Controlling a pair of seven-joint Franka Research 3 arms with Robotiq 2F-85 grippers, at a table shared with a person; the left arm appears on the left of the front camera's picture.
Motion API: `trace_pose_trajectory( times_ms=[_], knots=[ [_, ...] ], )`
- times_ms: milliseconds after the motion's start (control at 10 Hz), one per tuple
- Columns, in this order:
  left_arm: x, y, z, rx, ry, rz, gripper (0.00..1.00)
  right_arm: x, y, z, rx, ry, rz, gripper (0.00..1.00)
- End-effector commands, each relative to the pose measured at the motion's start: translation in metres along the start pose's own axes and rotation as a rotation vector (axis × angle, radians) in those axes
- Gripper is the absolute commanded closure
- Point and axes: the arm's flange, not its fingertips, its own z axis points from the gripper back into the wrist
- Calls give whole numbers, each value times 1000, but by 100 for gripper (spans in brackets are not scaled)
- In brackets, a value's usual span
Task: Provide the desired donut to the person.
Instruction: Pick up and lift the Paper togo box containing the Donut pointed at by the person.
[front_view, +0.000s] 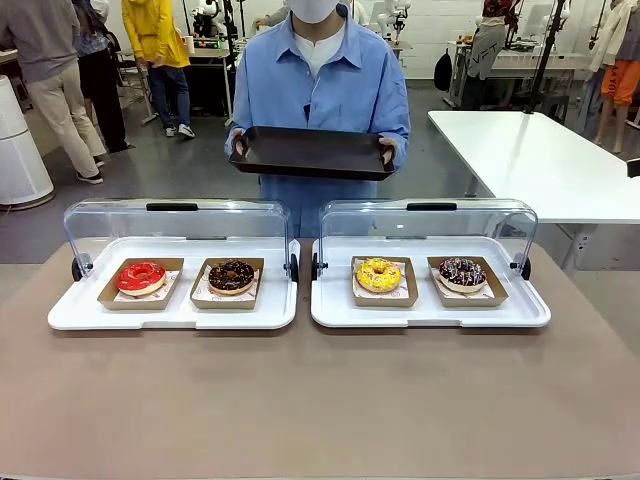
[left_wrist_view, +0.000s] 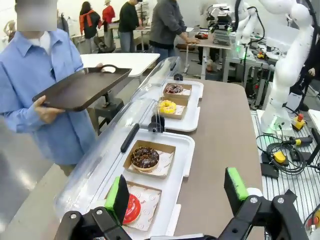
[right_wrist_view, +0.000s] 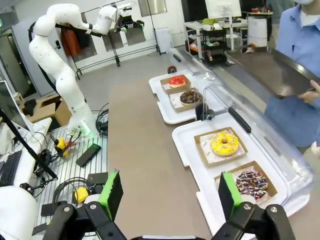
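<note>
The person (front_view: 320, 80) in a light blue shirt stands at the far side, holding a dark empty tray (front_view: 310, 152) in both hands. Two white display trays (front_view: 70, 315) (front_view: 530, 312) with raised clear lids hold four donuts in cardboard boats: red (front_view: 141, 277), chocolate (front_view: 231, 276), yellow (front_view: 378, 274) and dark with sprinkles (front_view: 462, 272). Nothing marks one as the desired donut. My left gripper (left_wrist_view: 176, 192) is open, held up well away from the donuts. Open too, my right gripper (right_wrist_view: 170, 194) is held up well away from them.
Each clear lid (front_view: 175, 225) stands up behind its tray, between the donuts and the person. A white table (front_view: 540, 160) is at the back right. The other arm's base (left_wrist_view: 285, 90) (right_wrist_view: 65, 85) and cables sit beside the table. Other people stand farther off.
</note>
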Motion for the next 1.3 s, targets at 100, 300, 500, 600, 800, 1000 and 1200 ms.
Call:
trace_pose_trajectory(
  times_ms=[100,300,500,600,800,1000,1200],
  knots=[
    [1,3,3,55,-1,52,0,-1,0,-4,-1,2,13,0],
    [4,2,0,81,22,75,0,1,0,-6,-7,10,11,0],
    [-3,5,6,50,22,54,0,2,0,-3,3,10,2,0],
    [-3,5,6,50,22,54,0,2,0,-3,3,10,2,0],
    [-3,5,6,50,22,54,0,2,0,-3,3,10,2,0],
    [-3,5,6,50,22,54,0,2,0,-3,3,10,2,0],
    [-3,5,6,50,22,54,0,2,0,-3,3,10,2,0]
  ],
)
